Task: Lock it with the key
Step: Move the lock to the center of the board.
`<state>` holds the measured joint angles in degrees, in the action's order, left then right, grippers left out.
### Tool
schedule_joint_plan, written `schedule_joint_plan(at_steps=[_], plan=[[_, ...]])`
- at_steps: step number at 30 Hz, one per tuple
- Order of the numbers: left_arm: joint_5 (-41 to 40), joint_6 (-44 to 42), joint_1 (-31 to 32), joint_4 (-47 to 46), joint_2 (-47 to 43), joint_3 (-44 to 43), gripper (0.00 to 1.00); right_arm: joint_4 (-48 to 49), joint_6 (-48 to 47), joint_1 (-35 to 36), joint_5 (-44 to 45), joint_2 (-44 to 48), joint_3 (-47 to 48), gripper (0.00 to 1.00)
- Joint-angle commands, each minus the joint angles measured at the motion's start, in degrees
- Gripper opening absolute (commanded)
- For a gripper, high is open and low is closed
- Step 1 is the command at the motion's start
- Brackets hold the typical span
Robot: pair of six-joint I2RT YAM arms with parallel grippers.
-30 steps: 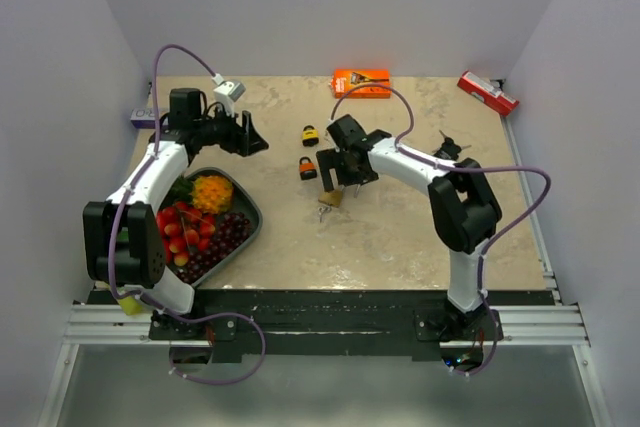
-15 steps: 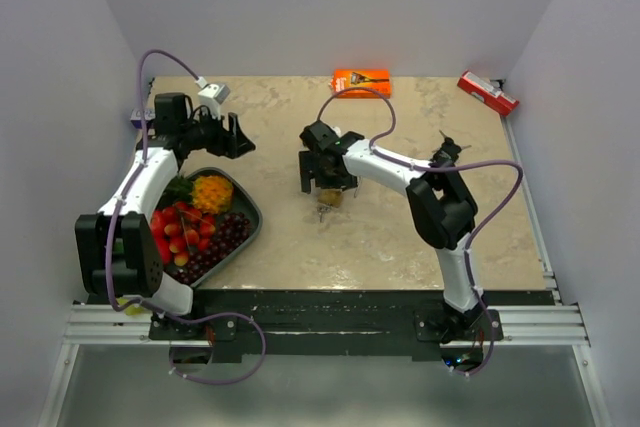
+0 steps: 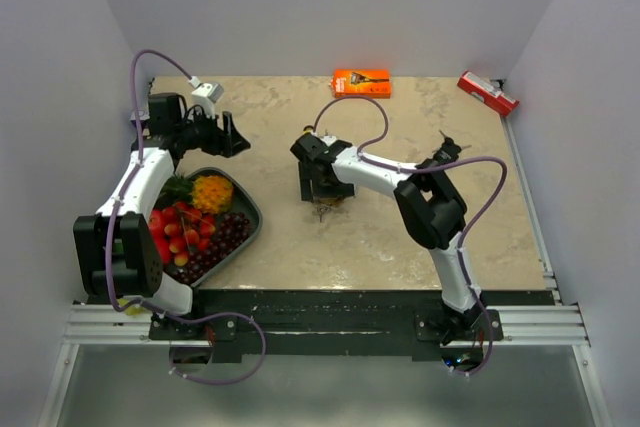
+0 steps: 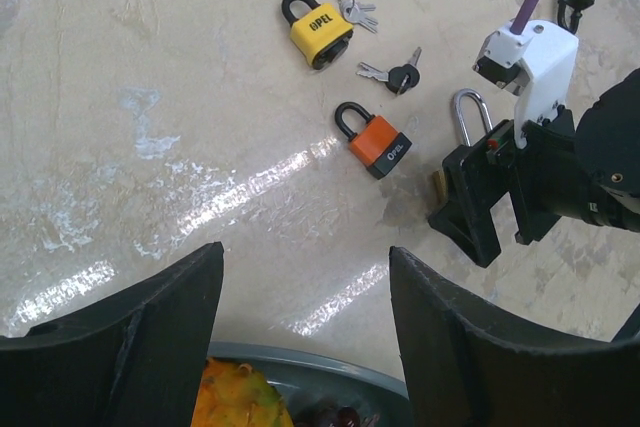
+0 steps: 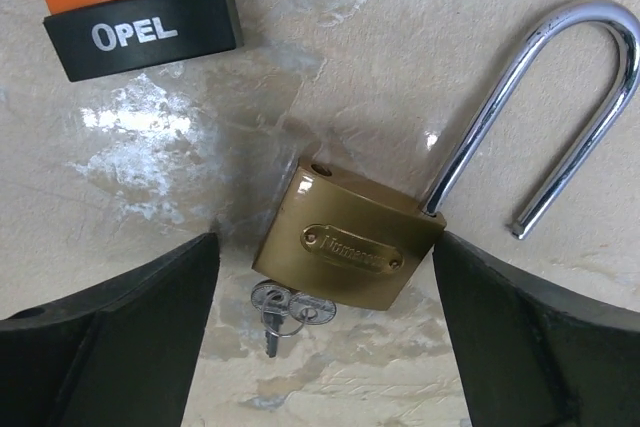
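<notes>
A brass padlock (image 5: 350, 237) lies flat on the table with its steel shackle (image 5: 560, 97) swung open. A small bunch of keys (image 5: 285, 309) hangs from its bottom edge. My right gripper (image 5: 325, 244) is open and hovers straight above the lock body, one finger on each side, not touching it. In the top view the right gripper (image 3: 322, 183) covers most of the brass padlock (image 3: 330, 200). My left gripper (image 4: 305, 259) is open and empty, over the tray's far rim, well left of the lock; it also shows in the top view (image 3: 236, 135).
An orange padlock (image 4: 375, 142) lies just beside the brass one. A yellow padlock (image 4: 318, 27) with keys and a black-headed key (image 4: 400, 75) lie farther back. A grey fruit tray (image 3: 250, 222) sits at front left. An orange box (image 3: 361, 82) and a red box (image 3: 487, 93) lie at the back.
My right gripper has moved left and now sits over the brass padlock. My left gripper has drawn back a little to the left.
</notes>
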<state>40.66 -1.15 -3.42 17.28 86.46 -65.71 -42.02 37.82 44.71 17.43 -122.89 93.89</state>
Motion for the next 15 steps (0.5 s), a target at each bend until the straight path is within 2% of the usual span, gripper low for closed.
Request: schedule_joint_plan(at_steps=[1,5,6,9,11,15], plan=[[0.6,-0.5,-0.9,-1.3,-2.3,0.3,0.71,-2.1,0.9,-0.2,5.3,-2.1,-0.1,0.85],[0.7,-0.4,-1.1,-1.6,-2.3,0.5,0.71,-1.1,-1.5,-2.1,4.6,-0.3,-2.5,0.7],[1.0,-0.3,-1.1,-1.8,-2.1,0.4,0.71,-0.9,-2.2,-2.5,4.4,0.4,-4.0,0.63],[2.0,0.2,-1.1,-3.0,-1.3,0.1,0.71,0.5,-7.8,-5.4,-0.2,3.6,-8.2,0.56],[2.7,0.1,-1.0,-3.4,-0.9,-0.2,0.71,1.9,-15.5,-7.6,-5.4,5.7,-11.8,0.49],[4.9,0.0,-0.8,-4.9,0.1,-0.3,0.69,3.9,-32.5,-11.5,-14.7,9.8,-18.5,0.48]])
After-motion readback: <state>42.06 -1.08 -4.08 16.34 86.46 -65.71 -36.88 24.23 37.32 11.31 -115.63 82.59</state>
